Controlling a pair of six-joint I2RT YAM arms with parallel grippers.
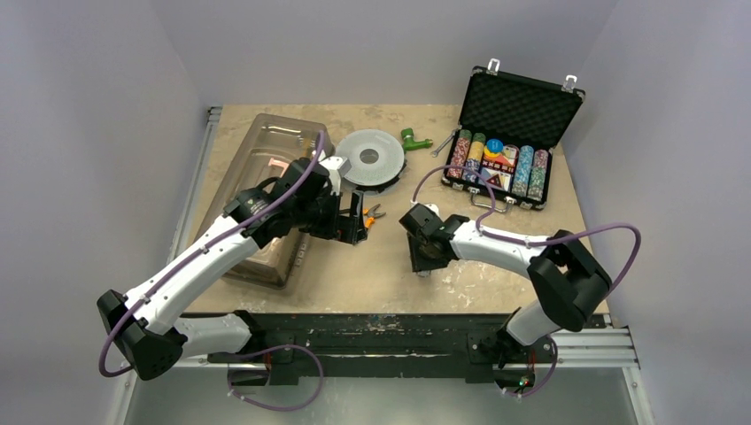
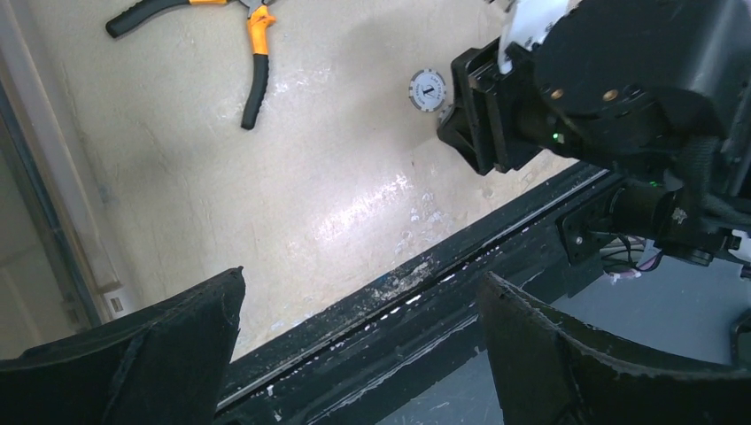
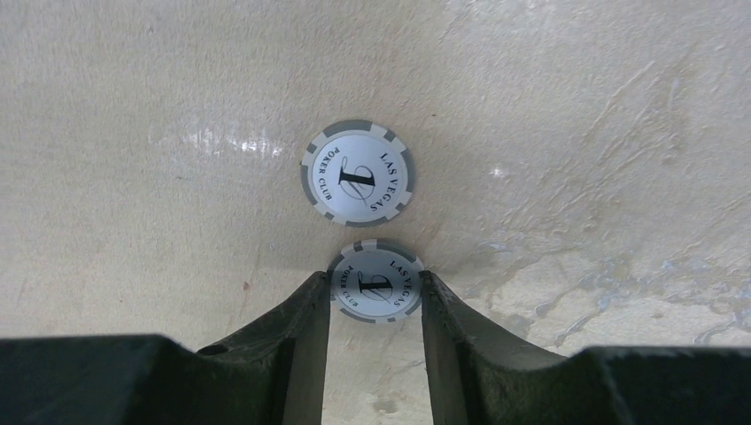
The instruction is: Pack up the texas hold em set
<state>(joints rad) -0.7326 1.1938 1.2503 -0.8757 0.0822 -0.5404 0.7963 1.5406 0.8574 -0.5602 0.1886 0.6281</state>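
Two arms are reaching over the table in the top view. The left gripper (image 1: 357,228) is hovering beside the pliers (image 1: 373,212), and the right gripper (image 1: 424,263) is pointing down mid-table. The briefcase (image 1: 514,133) is sitting open at the far right corner with the chip rows (image 1: 500,164) inside.

Left wrist cam: its jaws are standing wide apart, holding nothing, and a loose chip (image 2: 428,90) is lying just beside the right gripper.

Right wrist cam: the fingers (image 3: 301,328) are pinching a second chip (image 3: 375,285) by its edges, with the loose chip lying flat just past it.
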